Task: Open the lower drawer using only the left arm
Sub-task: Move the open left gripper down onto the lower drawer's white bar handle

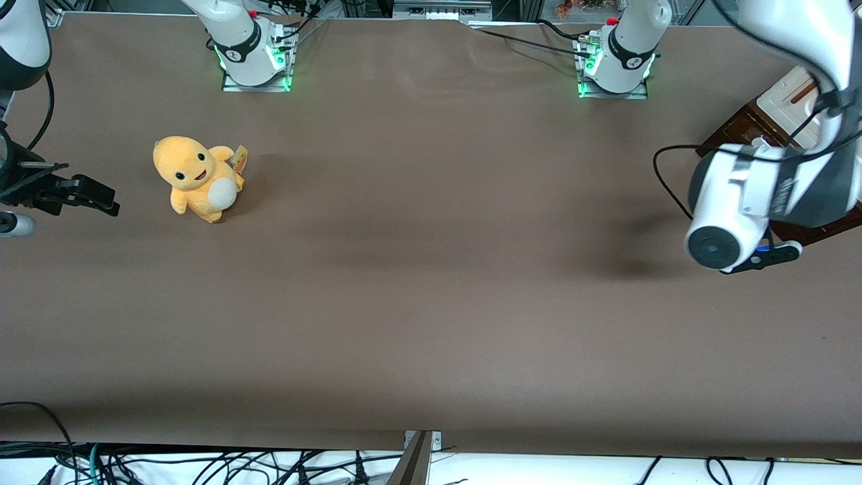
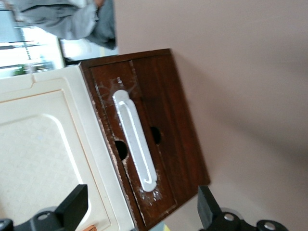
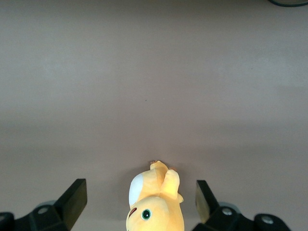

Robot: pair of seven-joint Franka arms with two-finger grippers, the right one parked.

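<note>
Lower drawer [image 2: 159,139]: at the working arm's end of the worktop [image 1: 417,283], shut as far as I can judge, white bar handle [image 2: 135,142] untouched.
My gripper [image 2: 143,209]: spread wide, hovering in front of the handle — not touching.
Done: approach only.
Left: close in, pinch the handle, pull.
</note>
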